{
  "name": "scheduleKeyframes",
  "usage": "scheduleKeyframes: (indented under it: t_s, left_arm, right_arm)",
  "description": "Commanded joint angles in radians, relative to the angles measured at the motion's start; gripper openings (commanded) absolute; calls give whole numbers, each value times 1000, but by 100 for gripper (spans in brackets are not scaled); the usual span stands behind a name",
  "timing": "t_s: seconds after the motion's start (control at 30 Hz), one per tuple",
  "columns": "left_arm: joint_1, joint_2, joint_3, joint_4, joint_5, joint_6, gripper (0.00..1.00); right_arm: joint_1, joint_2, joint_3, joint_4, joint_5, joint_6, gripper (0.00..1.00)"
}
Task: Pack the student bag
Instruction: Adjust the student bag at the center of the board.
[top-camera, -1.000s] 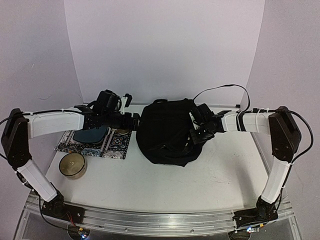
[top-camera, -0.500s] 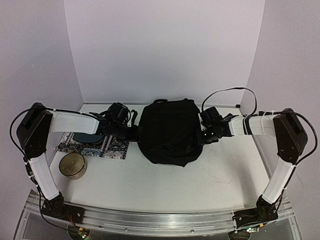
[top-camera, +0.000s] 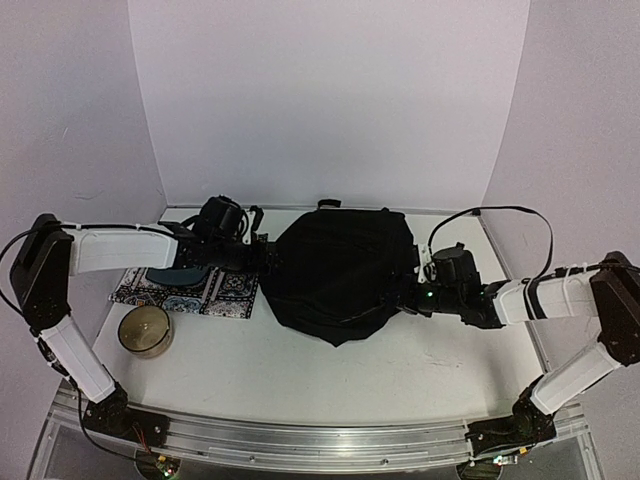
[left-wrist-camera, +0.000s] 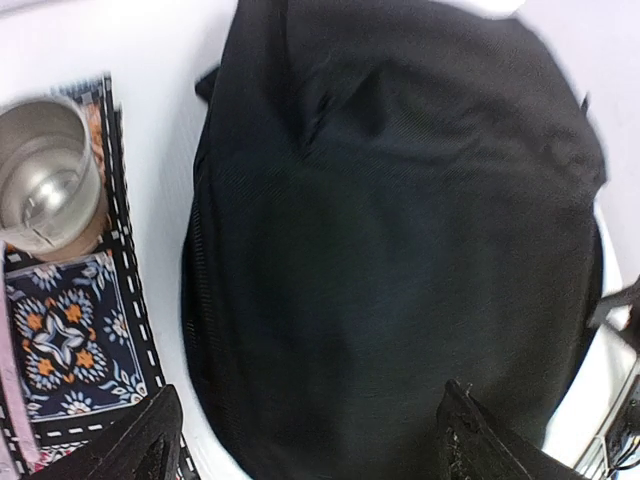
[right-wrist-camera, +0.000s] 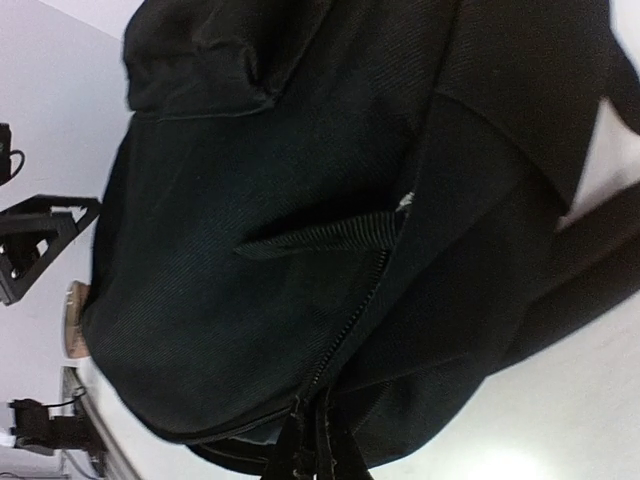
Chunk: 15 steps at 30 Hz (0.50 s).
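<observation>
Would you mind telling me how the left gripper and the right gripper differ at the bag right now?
The left gripper has its jaws wide open, while the right gripper is shut. The left gripper holds nothing at the left edge of the student bag; the right gripper pinches the bag at its zipper on the right side. Both are black two-finger grippers reaching in at the bag from opposite sides.

The top camera looks down from above and behind the arm bases, far enough to take in the whole counter (top-camera: 430, 370). The left wrist camera looks down close onto the student bag (left-wrist-camera: 400, 250) and patterned mat (left-wrist-camera: 60, 340); the right wrist camera presses closer, at the bag's zipper (right-wrist-camera: 350, 320). All three share the bag.
</observation>
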Motion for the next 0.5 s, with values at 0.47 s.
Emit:
scheduleKeyframes:
  t_s: [0.47]
  left_arm:
    - [-197, -81, 118, -20, 14, 83, 80]
  right_arm:
    - [89, -119, -3, -107, 164, 53, 34]
